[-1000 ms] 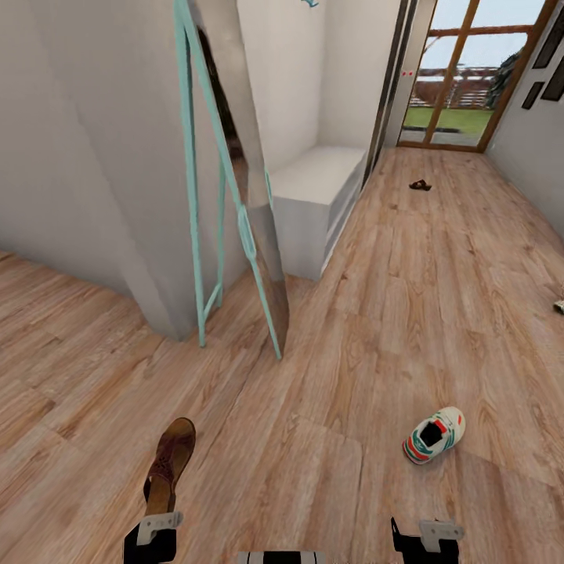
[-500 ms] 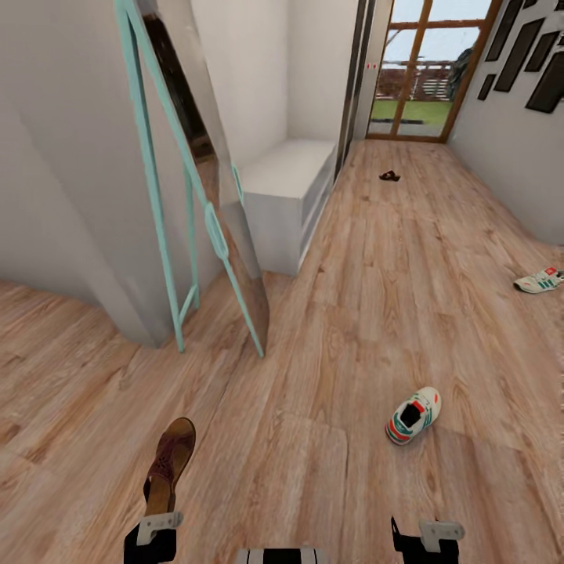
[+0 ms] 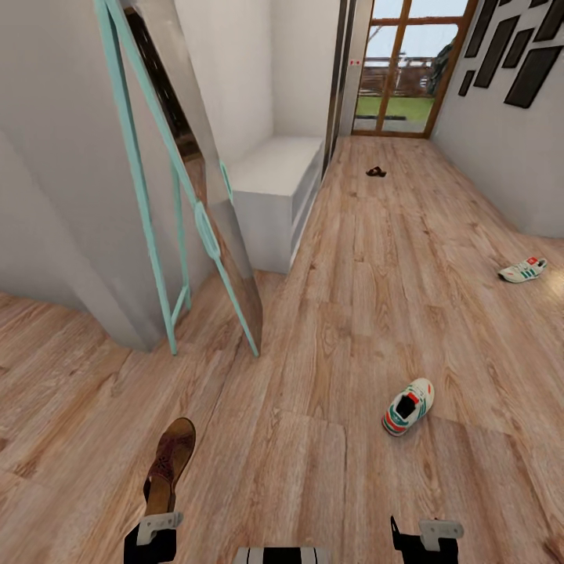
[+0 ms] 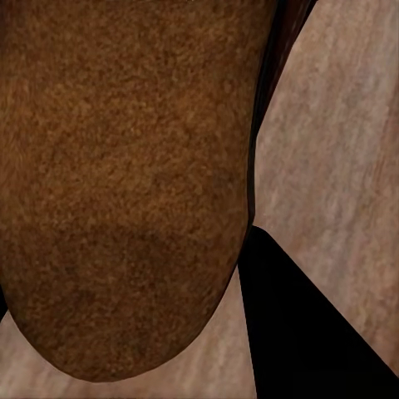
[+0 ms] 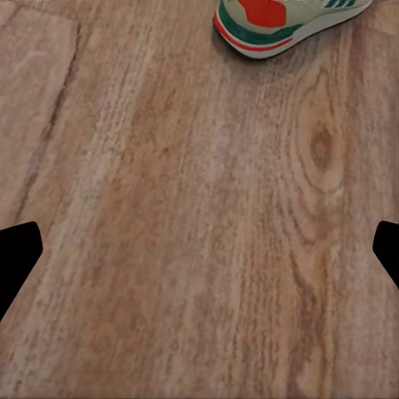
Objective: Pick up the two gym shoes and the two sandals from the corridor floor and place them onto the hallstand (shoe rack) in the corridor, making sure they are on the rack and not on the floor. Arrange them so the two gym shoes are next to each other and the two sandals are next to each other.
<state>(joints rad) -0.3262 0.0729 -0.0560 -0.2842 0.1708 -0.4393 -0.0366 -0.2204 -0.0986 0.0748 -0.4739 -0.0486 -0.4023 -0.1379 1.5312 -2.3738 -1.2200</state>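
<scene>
Bright, even daylight from the glazed door (image 3: 399,70); soft render, wrist views blurred, shadows faint.

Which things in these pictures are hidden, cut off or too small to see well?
- Far sandal: head view, too small for its strap pattern.
- Held sandal: left gripper covers its near end; left wrist view too close.
- Near gym shoe: right wrist view, cut by the edge.
- Hallstand: mirror hides one end.

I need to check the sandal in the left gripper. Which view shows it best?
The head view: the held sandal shows there all but its near end, its heel end at the left gripper, toe pointing away. The left wrist view has a brown surface close up, seemingly its footbed.
</scene>
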